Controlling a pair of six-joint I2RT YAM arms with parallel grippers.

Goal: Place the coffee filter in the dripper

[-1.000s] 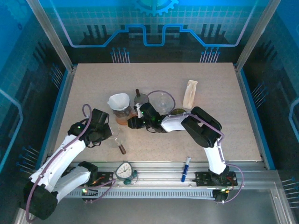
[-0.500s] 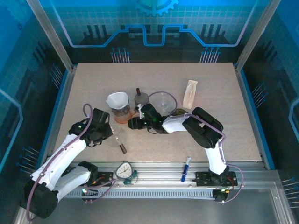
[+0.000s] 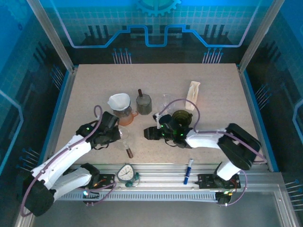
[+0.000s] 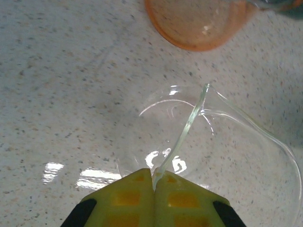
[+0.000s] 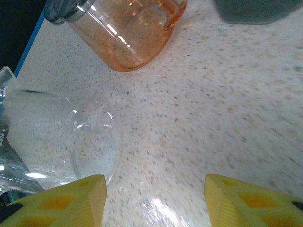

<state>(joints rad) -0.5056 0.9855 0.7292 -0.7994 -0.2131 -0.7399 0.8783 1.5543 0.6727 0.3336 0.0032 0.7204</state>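
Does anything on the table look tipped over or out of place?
No. The clear glass vessel near the orange carafe is upright, its thin rim pinched in the shut left gripper. Nothing looks spilled.

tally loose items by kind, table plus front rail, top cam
White paper coffee filter: 1
Glass vessels: 3 (orange glass vessel, clear glass vessel with brown handle, faint clear glass bowl)
Grey-green cup with brown stick: 1
Dark green round piece: 1
Beige paper pouch: 1
Blue marker pen: 1
Round dial timer: 1
Total: 9
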